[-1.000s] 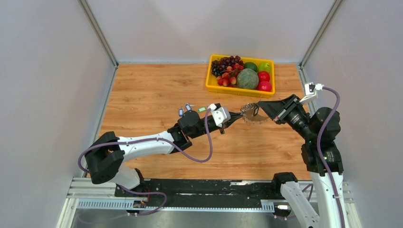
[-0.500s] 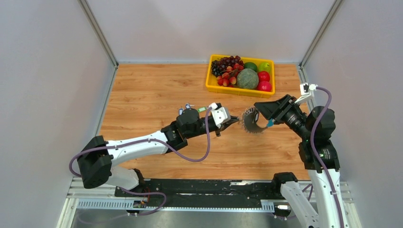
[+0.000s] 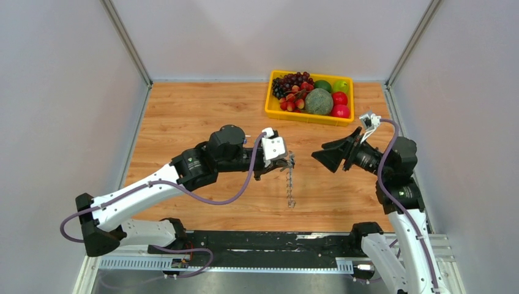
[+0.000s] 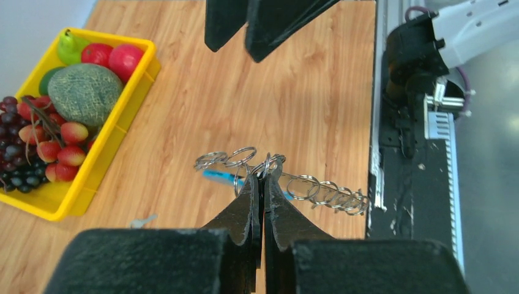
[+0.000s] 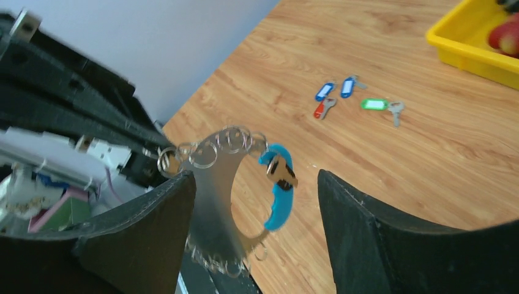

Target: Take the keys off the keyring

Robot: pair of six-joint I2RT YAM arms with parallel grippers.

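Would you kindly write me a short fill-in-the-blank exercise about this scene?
The left hand is ____ on the grey toothed metal keyring.
The right hand is ____ and holds nothing.
Of the loose small metal keys on the wooden table, two tags are blue, one red, one ____.
Missing words: shut; open; green.
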